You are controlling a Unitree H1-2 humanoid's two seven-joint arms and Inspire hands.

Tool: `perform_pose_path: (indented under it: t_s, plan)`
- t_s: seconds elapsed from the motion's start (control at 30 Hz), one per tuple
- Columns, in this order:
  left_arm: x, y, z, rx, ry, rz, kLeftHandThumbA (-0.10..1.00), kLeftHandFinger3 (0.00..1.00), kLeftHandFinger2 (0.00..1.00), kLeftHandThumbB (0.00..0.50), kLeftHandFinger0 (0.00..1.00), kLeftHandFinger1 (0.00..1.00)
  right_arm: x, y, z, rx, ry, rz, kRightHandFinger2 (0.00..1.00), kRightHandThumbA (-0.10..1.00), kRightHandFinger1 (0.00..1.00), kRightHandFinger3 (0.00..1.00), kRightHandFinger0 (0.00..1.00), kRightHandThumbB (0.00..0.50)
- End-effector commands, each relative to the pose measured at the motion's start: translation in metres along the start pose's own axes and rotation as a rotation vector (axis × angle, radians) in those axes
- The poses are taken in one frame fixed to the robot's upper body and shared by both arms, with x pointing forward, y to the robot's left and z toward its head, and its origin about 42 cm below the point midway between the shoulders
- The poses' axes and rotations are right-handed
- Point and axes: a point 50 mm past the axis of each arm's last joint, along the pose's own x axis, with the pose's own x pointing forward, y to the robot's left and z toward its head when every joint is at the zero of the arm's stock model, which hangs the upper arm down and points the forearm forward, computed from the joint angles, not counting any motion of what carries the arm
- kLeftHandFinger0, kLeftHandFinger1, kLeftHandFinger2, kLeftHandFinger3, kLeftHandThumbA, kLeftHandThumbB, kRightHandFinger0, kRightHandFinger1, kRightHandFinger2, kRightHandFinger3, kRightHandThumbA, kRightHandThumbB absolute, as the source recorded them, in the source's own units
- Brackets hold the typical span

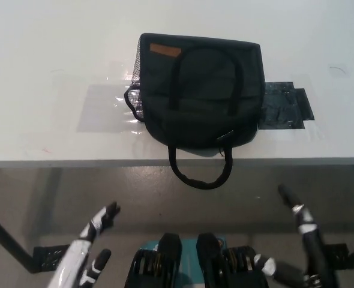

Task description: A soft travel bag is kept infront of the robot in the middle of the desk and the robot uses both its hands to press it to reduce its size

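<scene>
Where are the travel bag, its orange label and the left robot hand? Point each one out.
travel bag [201,90], head view, middle of its dark top panel.
orange label [165,50], head view, centre of the patch near the bag's far left corner.
left robot hand [96,231], head view, white-and-black fingers at lower left, below the desk edge.

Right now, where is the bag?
In the head view, the bag lies mid-desk near the front edge, one handle hanging over it, beyond both raised hands.

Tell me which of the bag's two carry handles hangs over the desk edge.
The near handle, looping down past the desk edge toward the robot. The other handle lies flat on top of the bag.
</scene>
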Motion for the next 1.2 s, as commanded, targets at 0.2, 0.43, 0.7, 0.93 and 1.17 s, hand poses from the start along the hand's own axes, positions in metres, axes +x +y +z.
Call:
perform_pose_path:
  t_s: [0.2, 0.43, 0.7, 0.93, 1.17]
  plan:
    - [0.072, 0.073, 0.092, 0.206, -0.375, 0.076, 1.00, 1.00, 1.00, 0.354, 1.00, 1.00, 0.085, -0.058, 0.084, -0.101, -0.374, -0.127, 1.00, 1.00, 1.00, 1.00, 1.00, 0.193]
    - [0.148, 0.096, 0.127, 0.388, -0.428, 0.093, 1.00, 1.00, 1.00, 0.342, 1.00, 1.00, 0.162, -0.071, 0.115, -0.118, -0.438, -0.115, 1.00, 1.00, 1.00, 1.00, 1.00, 0.173]
    - [0.242, 0.110, 0.133, 0.332, -0.357, 0.002, 1.00, 1.00, 1.00, 0.267, 1.00, 1.00, 0.255, -0.065, 0.132, -0.156, -0.362, -0.086, 1.00, 1.00, 1.00, 1.00, 1.00, 0.213]
    - [0.317, 0.104, 0.136, 0.378, -0.299, -0.001, 1.00, 1.00, 1.00, 0.274, 1.00, 1.00, 0.320, -0.048, 0.140, -0.120, -0.283, -0.022, 1.00, 1.00, 1.00, 1.00, 1.00, 0.185]
    - [0.376, 0.099, 0.129, 0.441, -0.145, -0.031, 1.00, 1.00, 1.00, 0.295, 1.00, 1.00, 0.378, -0.027, 0.127, -0.149, -0.169, 0.057, 1.00, 1.00, 1.00, 1.00, 1.00, 0.164]
